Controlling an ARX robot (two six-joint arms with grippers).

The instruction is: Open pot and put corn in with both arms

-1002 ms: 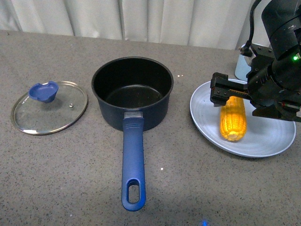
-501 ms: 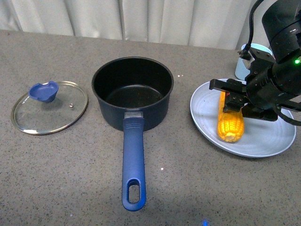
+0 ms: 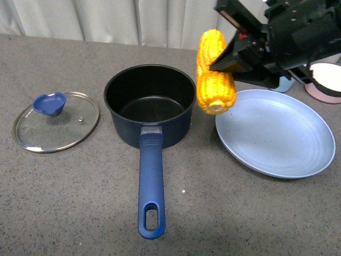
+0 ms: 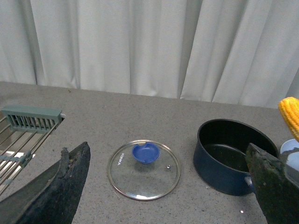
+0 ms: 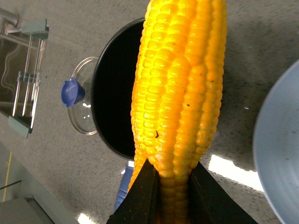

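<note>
The navy pot (image 3: 149, 104) stands open at the middle of the table, its long blue handle (image 3: 151, 186) pointing toward me. Its glass lid (image 3: 56, 121) with the blue knob lies flat to the pot's left. My right gripper (image 3: 226, 50) is shut on the yellow corn (image 3: 213, 72) and holds it in the air between the pot's right rim and the plate. In the right wrist view the corn (image 5: 180, 88) fills the middle, with the pot (image 5: 114, 98) behind it. My left gripper (image 4: 168, 186) is open and empty, above the table with lid (image 4: 144, 169) and pot (image 4: 233, 156) before it.
An empty light blue plate (image 3: 274, 133) lies right of the pot. A pink bowl (image 3: 326, 80) and a light blue cup (image 3: 285, 82) stand behind it. A wire rack (image 4: 25, 135) sits far left. White curtains close the back.
My right gripper has lifted the corn off the plate and carried it up and to the left, toward the pot's right rim. The plate is now bare.
</note>
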